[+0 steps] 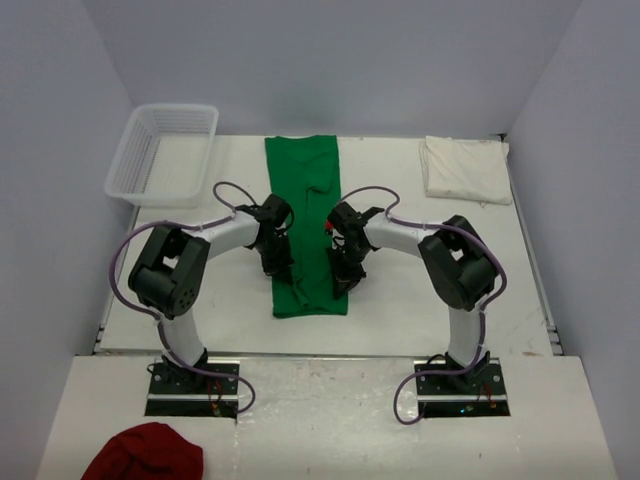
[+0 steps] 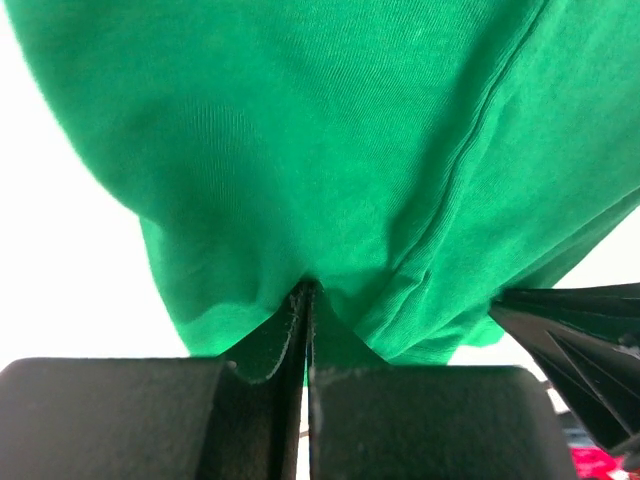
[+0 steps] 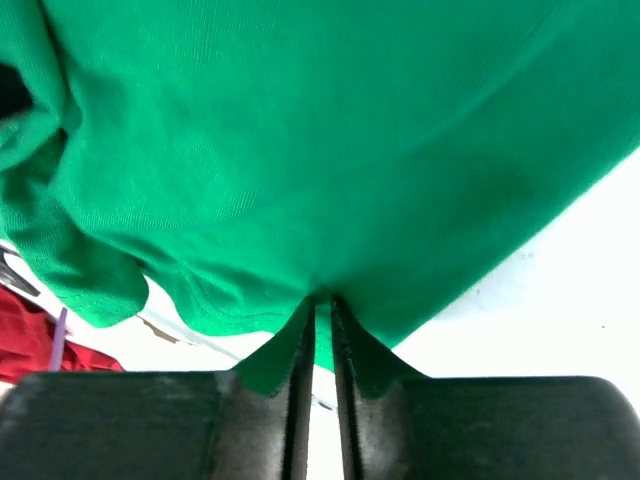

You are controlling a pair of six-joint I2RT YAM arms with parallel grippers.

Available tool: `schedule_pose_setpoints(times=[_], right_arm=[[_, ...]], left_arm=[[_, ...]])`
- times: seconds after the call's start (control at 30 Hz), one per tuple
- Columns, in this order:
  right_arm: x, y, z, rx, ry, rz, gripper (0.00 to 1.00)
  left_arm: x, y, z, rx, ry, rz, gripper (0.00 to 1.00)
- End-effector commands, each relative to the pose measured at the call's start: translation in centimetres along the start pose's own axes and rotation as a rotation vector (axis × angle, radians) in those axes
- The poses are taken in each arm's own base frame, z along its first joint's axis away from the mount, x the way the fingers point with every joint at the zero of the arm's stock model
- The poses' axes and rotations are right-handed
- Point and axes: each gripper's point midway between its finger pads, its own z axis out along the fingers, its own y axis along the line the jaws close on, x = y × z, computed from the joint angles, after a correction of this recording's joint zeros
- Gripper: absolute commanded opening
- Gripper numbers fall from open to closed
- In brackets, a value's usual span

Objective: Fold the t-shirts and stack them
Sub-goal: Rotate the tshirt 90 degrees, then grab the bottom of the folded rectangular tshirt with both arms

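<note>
White table (image 1: 200, 300) inside plain pale walls, with the green shirt (image 1: 305, 190) laid down its middle as a narrow strip. Its long axis runs straight away from the arm bases, the collar end at the far edge and the hem end nearest the robot.

The left gripper (image 1: 276, 262) sits on the strip's left long edge and the right gripper (image 1: 345, 272) on its right long edge, both toward the near end, level with each other. Neither arm is nearer. The left jaws are pressed tight on a pinch of green cloth. The right jaws stand at a narrow slit with green cloth between them.

Any next fold would likely run along that axis, near end carried toward the far end. The cream shirt (image 1: 463, 170) lies folded at the far right corner, well apart.
</note>
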Motion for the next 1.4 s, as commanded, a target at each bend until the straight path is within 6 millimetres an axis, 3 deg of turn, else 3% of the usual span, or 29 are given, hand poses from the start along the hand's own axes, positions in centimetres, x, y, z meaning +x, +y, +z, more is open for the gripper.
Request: schedule_pose_setpoints(times=[0.0,0.17,0.2,0.27,0.3,0.47,0.7,0.93,1.0,1.03,1.17,1.37], right_arm=[[0.0,-0.6,-0.7,0.027,-0.041,-0.06,0.15],[-0.5,0.5,-2.6,0.016,-0.094,-0.093,0.32],[-0.5,1.1,-3.7,0.012,-0.123,-0.109,0.42],[-0.5,1.6,-5.0,0.01,-0.158,-0.127,0.5],[0.0,1.9,-6.2,0.001,-0.169,-0.132,0.58],[1.8,2.2,-8.0,-0.025,-0.192,-0.106,0.78],[4.8,1.6,-4.9,-0.125,-0.107,-0.019,0.83],[5.3,1.2,-3.5,-0.149,-0.077,0.033,0.83],[5.2,1.1,-3.5,-0.147,-0.079,0.04,0.83],[5.2,1.1,-3.6,-0.151,-0.079,0.038,0.83],[5.4,0.9,-3.6,-0.146,-0.081,0.041,0.83],[5.7,0.2,-3.4,-0.136,-0.077,0.054,0.82]], left_arm=[[-0.3,0.8,-1.5,-0.048,-0.075,0.067,0.0],[-0.4,0.2,-3.6,-0.039,-0.137,0.082,0.0],[-0.4,0.2,-3.9,-0.043,-0.145,0.09,0.0],[-0.5,-0.2,-5.1,-0.034,-0.176,0.103,0.0],[-0.3,0.1,-5.4,-0.051,-0.177,0.099,0.0],[2.2,1.0,-6.3,-0.053,-0.157,0.065,0.0],[7.3,3.7,-3.8,-0.055,-0.048,-0.001,0.15],[8.1,3.5,-3.1,0.033,-0.059,0.001,0.28],[8.6,3.7,-2.7,0.038,-0.049,-0.007,0.36],[8.6,3.8,-2.6,0.041,-0.051,-0.009,0.46],[8.8,3.7,-2.4,0.061,-0.057,-0.015,0.57],[9.2,4.2,-2.7,0.065,-0.075,-0.035,0.57]])
